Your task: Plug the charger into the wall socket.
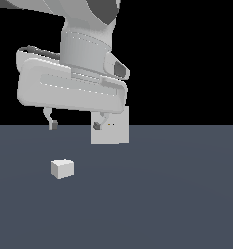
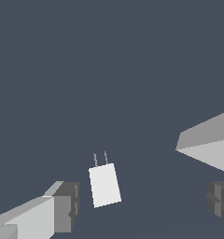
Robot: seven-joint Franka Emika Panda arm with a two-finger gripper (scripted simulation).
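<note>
- Exterior view: the gripper (image 1: 74,125) hangs above the dark grey floor (image 1: 176,194), its two fingers spread wide apart with nothing between them
- One fingertip (image 1: 53,125) sits toward the exterior view's left, the other (image 1: 96,125) shows in front of the wall socket (image 1: 113,133)
- The charger (image 1: 62,168) lies on the floor below the fingers, apart from both; it sits under the finger on the exterior view's left, slightly to the right of it
- The wall socket stands upright on the floor behind the gripper, its top part hidden by the hand; two small dots mark its face
- The charger is well apart from the socket, toward the exterior view's left and nearer the camera
- Wrist view: the charger (image 2: 105,185) appears between the two fingers (image 2: 62,205), closer to one than the other, touching neither
- Two thin prongs (image 2: 100,158) stick out from one end of the charger
- A pale wedge (image 2: 209,149) near the other finger looks like the socket panel seen at an angle
</note>
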